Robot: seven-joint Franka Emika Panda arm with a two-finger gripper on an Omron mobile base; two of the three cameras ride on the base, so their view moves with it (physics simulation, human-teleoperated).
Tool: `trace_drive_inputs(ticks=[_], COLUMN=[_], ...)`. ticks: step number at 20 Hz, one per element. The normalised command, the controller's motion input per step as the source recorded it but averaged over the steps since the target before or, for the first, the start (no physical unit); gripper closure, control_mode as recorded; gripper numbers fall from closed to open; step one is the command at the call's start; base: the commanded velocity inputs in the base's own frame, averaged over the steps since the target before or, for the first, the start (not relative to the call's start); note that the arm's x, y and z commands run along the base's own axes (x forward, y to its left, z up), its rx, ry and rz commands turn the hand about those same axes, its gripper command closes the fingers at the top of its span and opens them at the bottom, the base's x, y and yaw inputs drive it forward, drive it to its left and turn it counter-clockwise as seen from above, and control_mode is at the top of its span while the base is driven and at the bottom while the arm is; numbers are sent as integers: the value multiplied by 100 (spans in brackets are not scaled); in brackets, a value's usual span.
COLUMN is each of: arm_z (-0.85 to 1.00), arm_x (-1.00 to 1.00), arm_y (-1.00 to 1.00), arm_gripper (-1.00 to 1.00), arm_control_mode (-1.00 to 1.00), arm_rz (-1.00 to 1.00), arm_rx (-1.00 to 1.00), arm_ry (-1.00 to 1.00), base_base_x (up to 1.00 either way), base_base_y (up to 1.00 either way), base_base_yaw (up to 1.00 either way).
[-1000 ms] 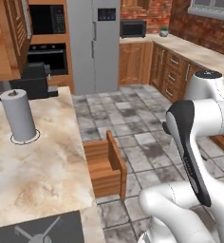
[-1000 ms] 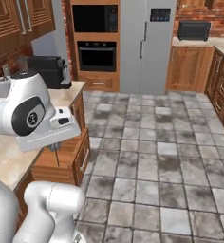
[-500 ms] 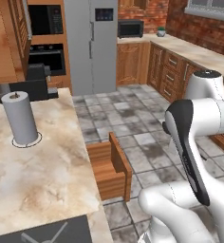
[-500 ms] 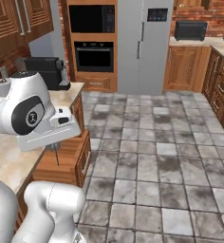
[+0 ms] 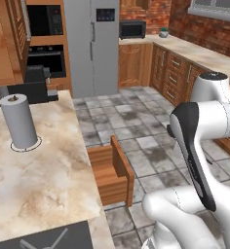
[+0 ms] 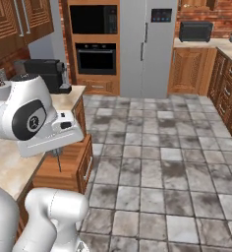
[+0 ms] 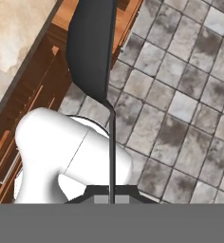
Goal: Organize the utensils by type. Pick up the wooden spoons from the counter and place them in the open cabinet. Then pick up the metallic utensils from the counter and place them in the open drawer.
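- A thin dark-handled metal spoon (image 7: 111,142) is held by the gripper (image 7: 111,198), jaws closed tight on the handle end; its dark oval bowl is seen pointing away from the hand in the hand view
- In the right base view the same spoon (image 6: 58,158) hangs as a slim line below the hand, beside the front of the open drawer (image 6: 69,165)
- Drawer (image 5: 111,170) is pulled out from under the counter (image 5: 39,180), seen in the left base view; what can be seen of its inside from here looks empty
- No other spoons can be seen on the counter; a paper towel roll (image 5: 19,121) and a coffee machine (image 5: 33,87) stand at its far end
- Judged step: metal spoon being carried to the drawer, not yet over it
- Risks: grip is at the very end of a wire-slim handle, so the spoon could swing or slip w/ a fast move; released too early, it'd land on the floor tiles (image 7: 180,104); if lowered off-line, the bowl could be knocked on the drawer front or side wall & twisted out of the jaws
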Motion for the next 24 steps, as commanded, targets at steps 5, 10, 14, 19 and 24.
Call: trace_drive_inputs(ticks=[5,10,14,19,24], arm_z=[0,-15,-24,-27,-21], arm_x=[0,3,31,71,79], arm_y=[0,0,4,25,39], arm_gripper=[100,100,100,100,100], arm_control_mode=[100,-100,-100,-100,-100], arm_rz=[0,0,0,-8,-16], arm_rx=[0,3,8,3,0], arm_ry=[0,6,11,0,0], base_base_x=[-12,0,0,0,0], base_base_y=[0,0,0,0,0], base_base_yaw=[0,0,0,0,0])
